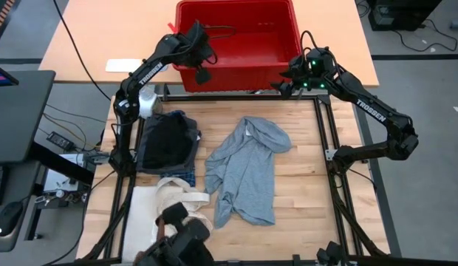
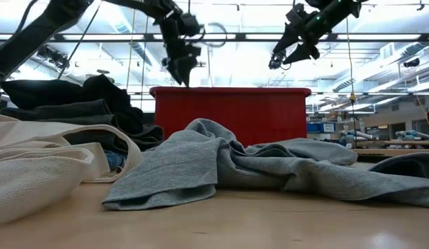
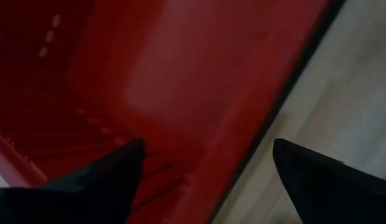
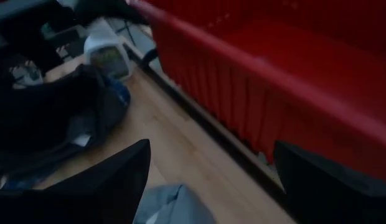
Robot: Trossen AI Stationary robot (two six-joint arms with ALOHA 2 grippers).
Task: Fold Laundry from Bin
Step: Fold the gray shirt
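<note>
The red bin (image 1: 288, 37) stands at the table's far edge. A light grey garment (image 1: 247, 174) lies crumpled on the table's middle, resting on the wood. A pile of dark laundry (image 1: 166, 140) with a bit of blue beneath lies at the left. My left gripper (image 1: 202, 72) hangs open above the bin's near left wall (image 3: 180, 62), nothing between its fingers. My right gripper (image 1: 283, 85) is open in the air by the bin's near right corner, pointing across the table toward the dark pile (image 4: 50, 118).
A cream tote bag (image 1: 170, 199) lies near the front left, next to the grey garment. A spray bottle (image 1: 148, 103) stands by the table's far left corner, beside the dark pile. Bare wood shows to the right of the grey garment.
</note>
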